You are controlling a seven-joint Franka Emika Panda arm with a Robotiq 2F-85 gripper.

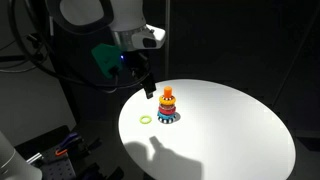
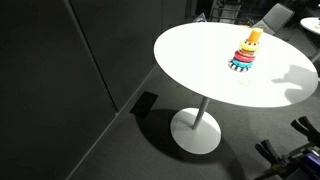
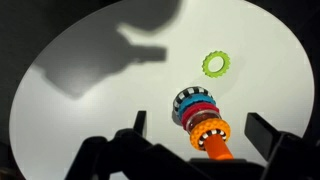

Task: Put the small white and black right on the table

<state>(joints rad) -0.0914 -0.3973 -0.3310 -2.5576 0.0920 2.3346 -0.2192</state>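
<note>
The gripper (image 1: 148,90) hovers above the ring toy (image 3: 205,118) on the counter (image 3: 90,135), fingers (image 3: 138,122) wide and empty, so it probably must next lower onto the white and black ring (image 3: 186,98).

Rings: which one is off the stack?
The yellow-green ring, lying flat and alone on the table. All the other rings sit threaded on the stacked toy.

Dim dark room, brightly lit white tabletop (image 1: 235,120) almost glaring, hard-edged arm shadow (image 3: 120,50) falling across it, surroundings near black, all views low-resolution and slightly soft.
</note>
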